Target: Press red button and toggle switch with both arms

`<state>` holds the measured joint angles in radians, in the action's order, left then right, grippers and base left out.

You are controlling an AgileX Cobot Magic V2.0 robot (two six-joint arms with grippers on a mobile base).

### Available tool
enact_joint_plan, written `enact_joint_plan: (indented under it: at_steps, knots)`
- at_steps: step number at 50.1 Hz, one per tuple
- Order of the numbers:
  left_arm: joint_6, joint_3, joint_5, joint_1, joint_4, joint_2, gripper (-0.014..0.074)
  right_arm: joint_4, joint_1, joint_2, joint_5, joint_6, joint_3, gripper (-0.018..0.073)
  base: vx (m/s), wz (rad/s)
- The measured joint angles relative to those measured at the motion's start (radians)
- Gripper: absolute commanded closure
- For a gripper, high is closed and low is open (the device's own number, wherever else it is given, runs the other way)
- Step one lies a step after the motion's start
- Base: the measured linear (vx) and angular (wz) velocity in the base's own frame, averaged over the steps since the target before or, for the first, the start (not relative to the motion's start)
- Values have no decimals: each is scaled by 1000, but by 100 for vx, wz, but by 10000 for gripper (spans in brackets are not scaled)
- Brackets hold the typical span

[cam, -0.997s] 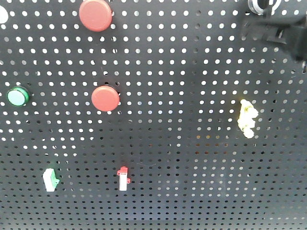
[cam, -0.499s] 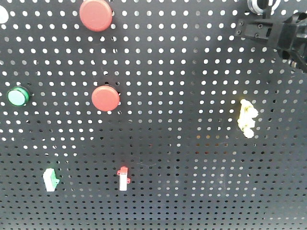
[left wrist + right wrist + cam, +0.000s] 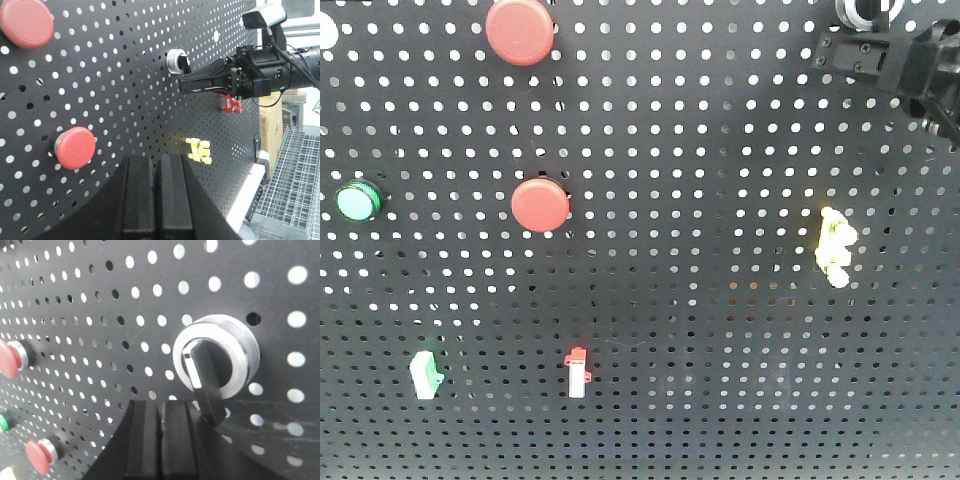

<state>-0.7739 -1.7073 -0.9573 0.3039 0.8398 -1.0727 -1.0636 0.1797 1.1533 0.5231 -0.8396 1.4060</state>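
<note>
The red button (image 3: 520, 30) sits at the top of the black pegboard (image 3: 720, 150); it also shows in the left wrist view (image 3: 25, 22) and the right wrist view (image 3: 9, 357). The toggle switch (image 3: 865, 10) is at the top right, its black lever (image 3: 205, 385) pointing down. My right gripper (image 3: 823, 55) is shut and empty, just below the switch. Its tips (image 3: 161, 405) lie close beside the lever's left side; I cannot tell if they touch. It also shows in the left wrist view (image 3: 182, 85). My left gripper (image 3: 156, 161) is shut and empty, off the board, above and left of the red buttons.
A smaller red button (image 3: 540, 205) sits below the large one, with a green button (image 3: 357, 202) at the left. A yellow clip (image 3: 835, 248) is at the right. Two white rockers, green-tipped (image 3: 424, 375) and red-tipped (image 3: 577, 372), sit low on the board.
My right gripper has moved up and a little left toward the toggle switch and has settled; it was blurred one second ago. Nothing on the board has changed.
</note>
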Motion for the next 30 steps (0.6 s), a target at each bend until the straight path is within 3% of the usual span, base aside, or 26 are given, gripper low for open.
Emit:
enact_joint_plan:
  at_steps: [21,30]
  knots:
    - [0,0,-12,0,0,0,595,73,-58,-20,-35,18,-1,562,0,0]
    - [0,0,-20,0,-4,0,595,153,-62,-63,-11,96,-13,562,0,0]
